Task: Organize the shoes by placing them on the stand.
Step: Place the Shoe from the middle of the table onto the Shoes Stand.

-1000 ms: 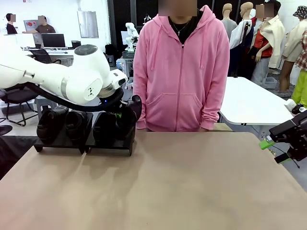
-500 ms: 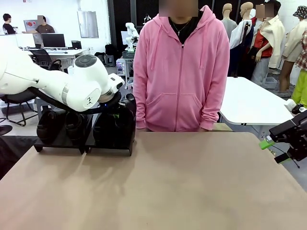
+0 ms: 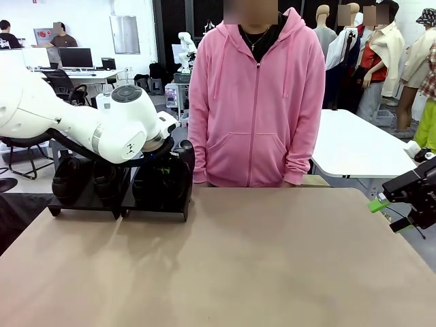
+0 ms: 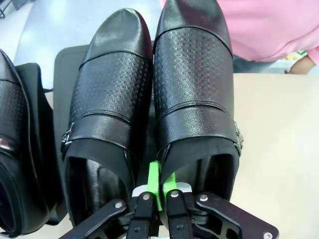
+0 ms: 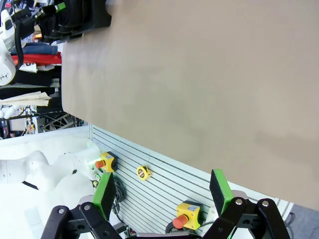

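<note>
Black perforated loafers sit in pairs on the stand (image 3: 120, 204) at the worktop's (image 3: 225, 266) far left corner. Compared with a second ago, the fourth shoe (image 4: 194, 89) has come down from its raised tilt and now lies beside its mate (image 4: 107, 99) on the right platform. Left gripper (image 4: 158, 191) fingers are pressed nearly together, pinching that shoe's inner collar edge. Right gripper (image 5: 162, 191) fingers are spread, idle at the worktop's right edge. Judgement: placement is effectively complete; release and withdrawal remain.

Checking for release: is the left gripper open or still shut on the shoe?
Shut. In the left wrist view the left gripper has its green pads pressed together on the heel rim of the right-hand shoe, which sits on the stand.
</note>
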Action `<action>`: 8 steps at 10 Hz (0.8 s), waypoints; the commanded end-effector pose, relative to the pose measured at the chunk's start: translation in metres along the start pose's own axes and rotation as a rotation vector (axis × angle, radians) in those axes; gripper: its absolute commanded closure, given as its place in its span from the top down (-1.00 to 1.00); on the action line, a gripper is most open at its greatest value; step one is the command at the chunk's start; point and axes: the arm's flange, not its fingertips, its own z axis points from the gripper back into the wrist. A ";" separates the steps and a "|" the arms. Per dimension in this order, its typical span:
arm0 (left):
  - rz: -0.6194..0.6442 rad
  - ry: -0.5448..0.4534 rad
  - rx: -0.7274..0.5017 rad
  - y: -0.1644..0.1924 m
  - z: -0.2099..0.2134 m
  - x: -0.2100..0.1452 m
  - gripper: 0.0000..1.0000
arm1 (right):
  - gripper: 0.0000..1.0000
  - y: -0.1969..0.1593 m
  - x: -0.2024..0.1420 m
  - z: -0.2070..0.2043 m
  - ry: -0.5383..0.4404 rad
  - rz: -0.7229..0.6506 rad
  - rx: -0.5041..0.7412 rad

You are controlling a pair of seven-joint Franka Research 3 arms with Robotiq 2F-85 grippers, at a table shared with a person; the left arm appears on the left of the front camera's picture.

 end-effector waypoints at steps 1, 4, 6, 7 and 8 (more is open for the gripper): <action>-0.003 0.013 0.032 -0.009 0.000 0.003 1.00 | 1.00 0.000 0.000 0.004 0.011 0.012 -0.013; -0.014 0.008 0.049 -0.013 0.008 0.000 1.00 | 1.00 0.000 0.000 0.004 0.011 0.012 -0.013; -0.074 0.035 0.051 -0.023 0.039 -0.013 1.00 | 1.00 0.000 0.000 0.004 0.011 0.012 -0.013; -0.094 0.070 0.092 -0.032 0.063 -0.027 1.00 | 1.00 0.000 0.000 0.004 0.011 0.012 -0.013; -0.114 0.137 0.120 -0.042 0.090 -0.045 1.00 | 1.00 0.000 0.000 0.004 0.011 0.012 -0.013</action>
